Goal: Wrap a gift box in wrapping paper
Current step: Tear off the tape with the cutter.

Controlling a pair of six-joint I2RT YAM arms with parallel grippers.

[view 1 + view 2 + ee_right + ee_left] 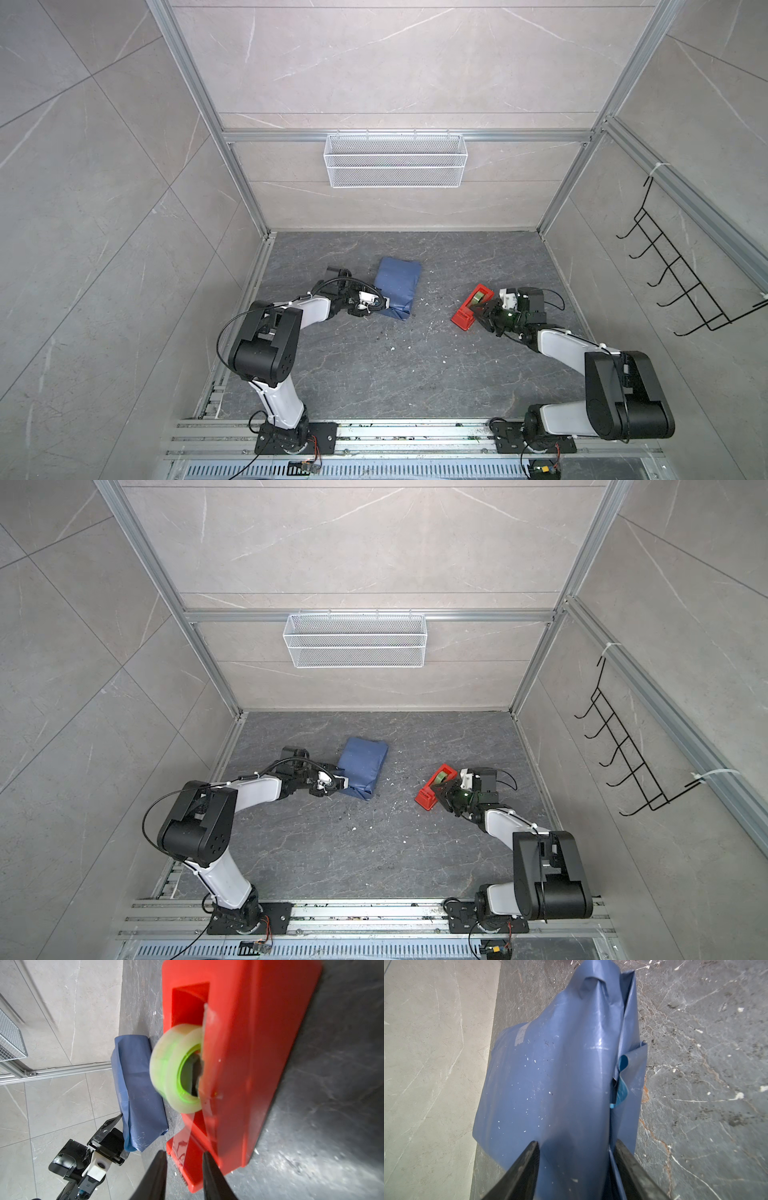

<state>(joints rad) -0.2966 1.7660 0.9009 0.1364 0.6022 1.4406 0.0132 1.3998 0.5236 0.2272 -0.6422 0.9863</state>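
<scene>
The wrapping paper point(397, 286) point(363, 766) lies as a creased, dark blue bundle left of the middle of the floor. The gift box is hidden inside it. My left gripper point(384, 305) point(576, 1142) is shut on the bundle's near end, one jaw on each side of the paper point(560, 1074). A lighter blue inner face shows at a loose fold on the bundle's side. To the right, my right gripper point(478, 313) point(184, 1153) stands open at the cutter end of the red tape dispenser point(471, 309) point(249, 1043). A strip of clear tape runs from the roll point(174, 1070) towards its jaws.
A white mesh basket point(395, 160) hangs on the back wall. A black hook rack point(681, 274) hangs on the right wall. Aluminium rails point(374, 432) carrying both arm bases run along the front edge. Small white crumbs are scattered over the grey floor point(374, 365).
</scene>
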